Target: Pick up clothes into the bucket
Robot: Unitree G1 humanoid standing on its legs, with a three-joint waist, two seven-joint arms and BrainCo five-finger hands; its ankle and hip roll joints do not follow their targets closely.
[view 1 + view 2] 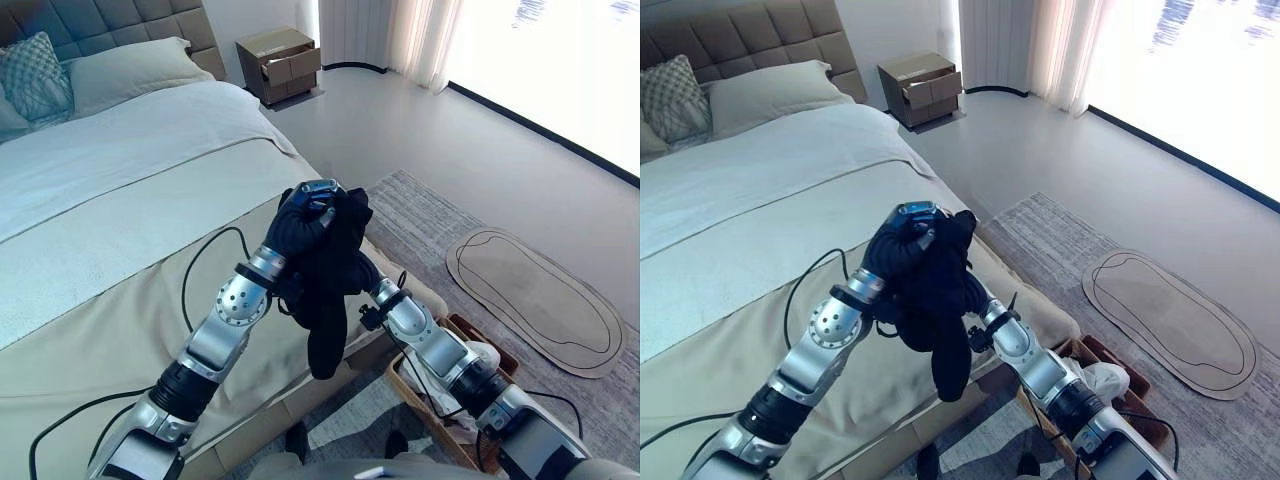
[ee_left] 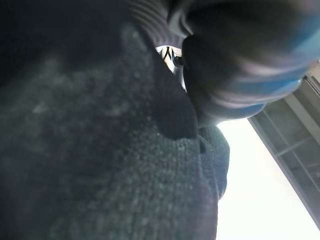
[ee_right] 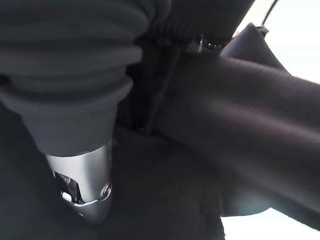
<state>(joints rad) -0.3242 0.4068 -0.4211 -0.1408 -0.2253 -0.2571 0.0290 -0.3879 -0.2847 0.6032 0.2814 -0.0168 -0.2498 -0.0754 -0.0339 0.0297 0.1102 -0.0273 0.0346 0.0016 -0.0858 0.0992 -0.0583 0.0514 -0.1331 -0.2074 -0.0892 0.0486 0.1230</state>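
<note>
A dark garment (image 1: pixel 328 290) hangs in the air over the bed's near corner, its tail drooping toward the floor. My left hand (image 1: pixel 300 222) is at the top of the bundle, curled into the cloth and holding it up. My right hand (image 3: pixel 75 75) comes in from below right and is buried in the same garment, its wrist (image 1: pixel 386 296) showing just beside the cloth. A brown basket (image 1: pixel 474 336) stands on the floor at the lower right, under my right arm, with white clothing (image 1: pixel 1104 380) in it.
The bed (image 1: pixel 120 230) with its beige cover fills the left side, with pillows (image 1: pixel 40 75) at its head. A grey rug (image 1: pixel 430 220) and an oval mat (image 1: pixel 545 295) lie on the floor to the right. A nightstand (image 1: pixel 280 62) stands far back.
</note>
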